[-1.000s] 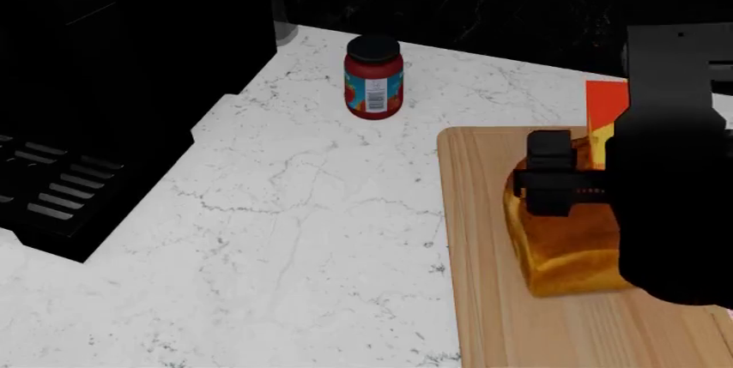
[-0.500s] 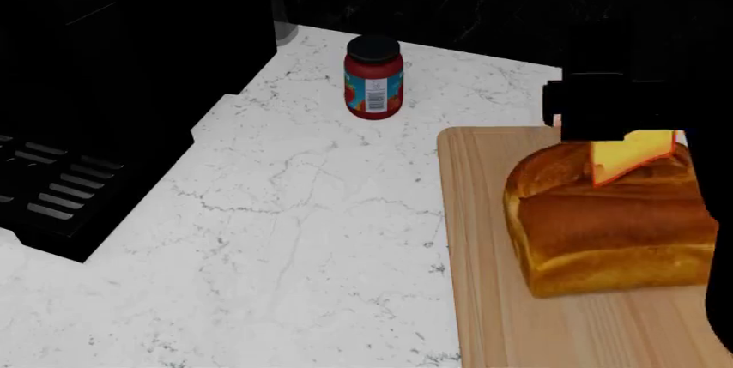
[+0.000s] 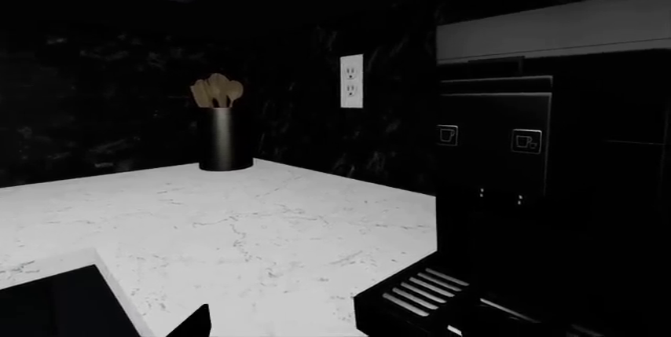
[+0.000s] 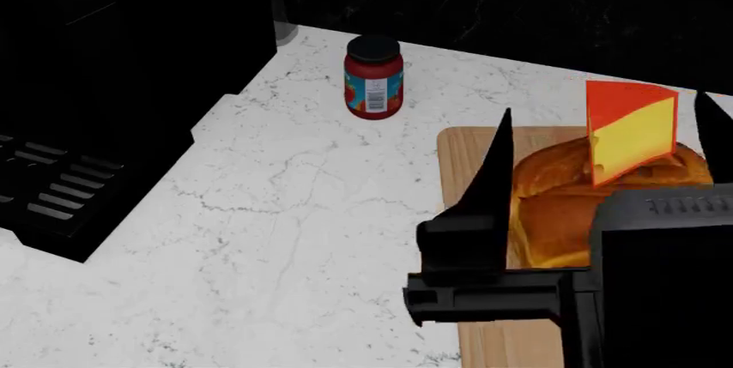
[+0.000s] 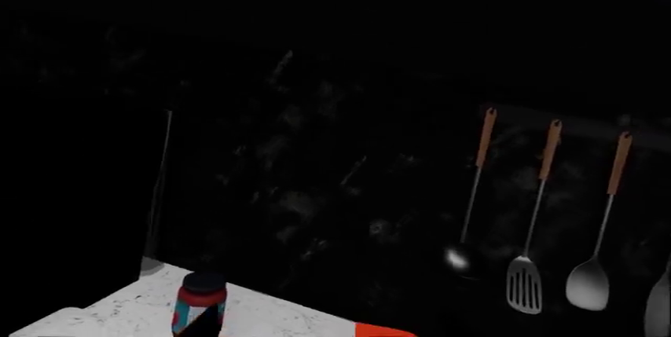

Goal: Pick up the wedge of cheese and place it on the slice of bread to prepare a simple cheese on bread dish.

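The wedge of cheese (image 4: 630, 132), orange-red rind with a yellow cut face, stands upright on top of the golden-brown bread loaf (image 4: 550, 205), which lies on the wooden cutting board (image 4: 464, 153). My right gripper (image 4: 603, 104) is open, raised nearer the camera than the loaf, with its two dark fingers (image 4: 495, 171) spread either side of the cheese and not touching it. An orange edge of the cheese (image 5: 383, 331) shows in the right wrist view. My left gripper is out of the head view; one dark fingertip (image 3: 199, 323) shows over the white counter, holding nothing.
A red jar with a blue label (image 4: 373, 76) stands on the marble counter (image 4: 287, 214) behind the board and also shows in the right wrist view (image 5: 199, 302). A dark coffee machine with a drip tray (image 4: 57, 192) is at the left. Utensils (image 5: 540, 219) hang on the back wall.
My right gripper let go of the cheese on top of the loaf, opened wide and drew back toward the camera. The cheese now stands free on the loaf.
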Available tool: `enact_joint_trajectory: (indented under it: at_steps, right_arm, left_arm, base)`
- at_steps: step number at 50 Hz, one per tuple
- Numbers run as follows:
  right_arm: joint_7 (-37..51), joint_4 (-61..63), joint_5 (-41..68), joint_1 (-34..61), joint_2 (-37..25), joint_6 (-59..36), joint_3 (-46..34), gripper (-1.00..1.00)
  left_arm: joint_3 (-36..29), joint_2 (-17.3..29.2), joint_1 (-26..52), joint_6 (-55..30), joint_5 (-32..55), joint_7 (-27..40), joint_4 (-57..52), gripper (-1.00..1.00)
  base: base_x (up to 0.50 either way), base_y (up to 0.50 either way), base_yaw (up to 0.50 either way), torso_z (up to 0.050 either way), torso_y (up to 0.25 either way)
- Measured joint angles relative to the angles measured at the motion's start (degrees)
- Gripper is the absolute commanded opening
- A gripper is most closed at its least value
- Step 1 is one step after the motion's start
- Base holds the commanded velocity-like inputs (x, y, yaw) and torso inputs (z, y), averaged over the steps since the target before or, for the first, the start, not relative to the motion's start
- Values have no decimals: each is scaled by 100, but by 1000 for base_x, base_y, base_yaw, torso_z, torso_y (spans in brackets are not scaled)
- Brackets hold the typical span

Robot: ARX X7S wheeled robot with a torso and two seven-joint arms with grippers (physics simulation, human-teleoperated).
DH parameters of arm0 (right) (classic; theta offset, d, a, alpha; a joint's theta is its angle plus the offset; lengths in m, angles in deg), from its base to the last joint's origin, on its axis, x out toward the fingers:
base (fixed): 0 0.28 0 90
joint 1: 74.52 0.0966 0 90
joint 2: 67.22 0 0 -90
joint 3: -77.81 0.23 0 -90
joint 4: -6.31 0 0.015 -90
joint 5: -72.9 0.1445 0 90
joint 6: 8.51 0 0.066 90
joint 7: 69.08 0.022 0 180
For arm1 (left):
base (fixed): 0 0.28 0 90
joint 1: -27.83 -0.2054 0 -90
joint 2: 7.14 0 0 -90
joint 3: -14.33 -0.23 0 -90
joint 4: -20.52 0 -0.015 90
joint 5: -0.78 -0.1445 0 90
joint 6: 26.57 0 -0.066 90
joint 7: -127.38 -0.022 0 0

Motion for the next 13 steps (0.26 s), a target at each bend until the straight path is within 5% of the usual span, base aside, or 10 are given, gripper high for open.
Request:
enact_joint_trajectory:
  at_steps: [13]
  right_arm:
    - [239,445,46,-599,1316,-944,625,100]
  left_arm:
    - [10,3,-27,46,22,5,0,100]
  base:
    - [0,0,0,0,0]
